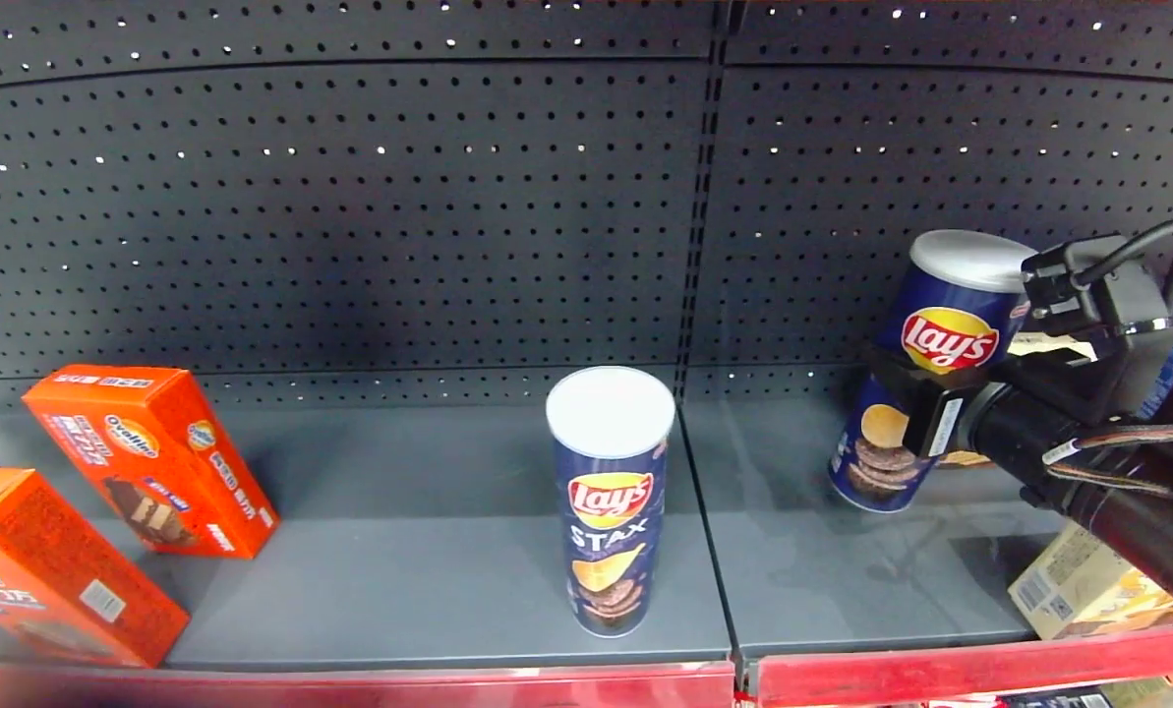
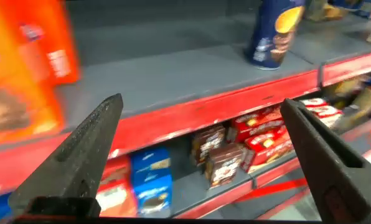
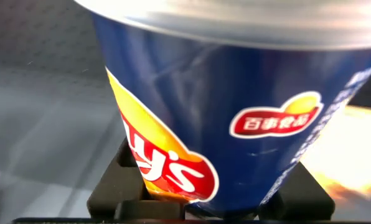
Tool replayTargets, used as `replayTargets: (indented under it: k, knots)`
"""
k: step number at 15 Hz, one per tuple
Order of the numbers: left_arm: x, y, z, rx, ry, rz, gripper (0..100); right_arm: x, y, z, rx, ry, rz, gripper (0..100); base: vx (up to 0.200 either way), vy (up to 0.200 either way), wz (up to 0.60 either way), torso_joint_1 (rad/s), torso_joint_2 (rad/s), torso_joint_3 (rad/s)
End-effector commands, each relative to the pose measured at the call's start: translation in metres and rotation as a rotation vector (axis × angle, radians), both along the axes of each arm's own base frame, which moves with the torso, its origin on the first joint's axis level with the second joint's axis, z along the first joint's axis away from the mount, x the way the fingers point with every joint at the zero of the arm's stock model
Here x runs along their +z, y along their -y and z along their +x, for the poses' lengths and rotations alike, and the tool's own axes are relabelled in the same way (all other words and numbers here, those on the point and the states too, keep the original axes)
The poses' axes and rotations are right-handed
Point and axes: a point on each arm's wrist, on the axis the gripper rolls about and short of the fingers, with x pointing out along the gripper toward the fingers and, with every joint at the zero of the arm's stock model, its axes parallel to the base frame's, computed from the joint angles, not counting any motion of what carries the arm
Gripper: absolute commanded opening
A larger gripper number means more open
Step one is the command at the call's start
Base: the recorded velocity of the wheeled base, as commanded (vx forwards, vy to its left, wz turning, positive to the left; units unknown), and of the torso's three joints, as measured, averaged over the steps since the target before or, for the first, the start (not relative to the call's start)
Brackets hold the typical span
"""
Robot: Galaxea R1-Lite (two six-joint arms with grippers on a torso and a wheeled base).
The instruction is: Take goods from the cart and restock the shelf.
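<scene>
Over the shelf's [image 1: 429, 551] right bay, the can [image 1: 945, 339] leans, long axis near upright, lid up and tipped rightward; right fingers [image 1: 906, 383] pinch its middle. Left fingers [image 2: 79, 155] stand spread before the shelf edge.

— What does the right arm [image 1: 1117, 492] look like?
— It's black, made of round tube sections. A bundle of thin orange and white wires [image 1: 1137, 435] runs along it. A grey-and-black wrist camera [image 1: 1102, 295] box is mounted near the end, and a thick black cable [image 1: 1137, 236] loops over it.
— Any markings?
— There's a white sticker [image 1: 943, 425] on the black right gripper [image 1: 925, 379]. The left gripper [image 2: 201, 102] has two matte charcoal fingers [image 2: 79, 155], flat and tapering to wedge tips.
</scene>
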Motion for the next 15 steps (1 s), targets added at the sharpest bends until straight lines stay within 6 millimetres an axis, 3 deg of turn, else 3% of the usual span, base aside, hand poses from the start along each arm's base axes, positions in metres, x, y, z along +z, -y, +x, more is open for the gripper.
replayTargets:
  k: [1,10,15]
  knots:
    - [0.000,0.000,0.000,-0.001,-0.003,0.001,100,0.000,0.000,-0.001,0.001,0.001,0.000,0,0.000,0.000,0.00,0.000,0.00,0.000]
    - [0.000,0.000,0.000,-0.005,-0.008,-0.014,100,-0.004,0.001,-0.002,0.000,0.002,-0.041,0,0.000,0.000,0.13,0.000,0.00,-0.001]
    - [0.001,0.000,0.000,-0.005,-0.013,-0.030,100,-0.006,-0.005,0.023,0.062,-0.010,-0.034,0,0.000,0.000,0.00,0.000,0.00,0.000]
